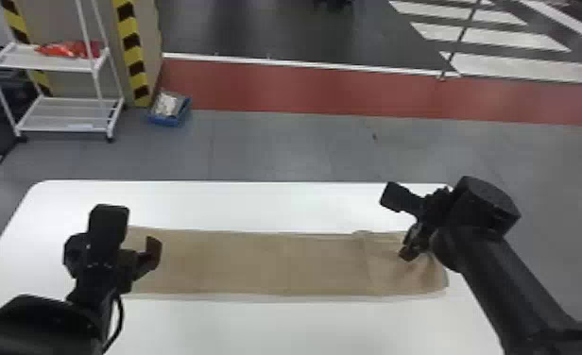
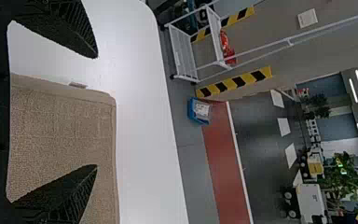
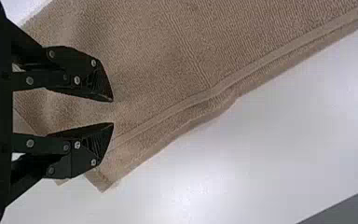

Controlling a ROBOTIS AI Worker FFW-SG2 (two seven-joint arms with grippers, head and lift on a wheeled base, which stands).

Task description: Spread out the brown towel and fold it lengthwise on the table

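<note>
While the towel (image 1: 257,264) is laid as a long strip across the lower middle of the head view, its right end rumpled, the left tool (image 1: 133,231) is held open by its left end and the right tool (image 1: 401,224) is slightly open by the rumpled end. At upper left, a rack (image 1: 63,61) is seen. In the left wrist view, one finger is set over the towel, the other over the tabletop (image 2: 140,93). In the right wrist view, the fingertips are parted before the towel.
</note>
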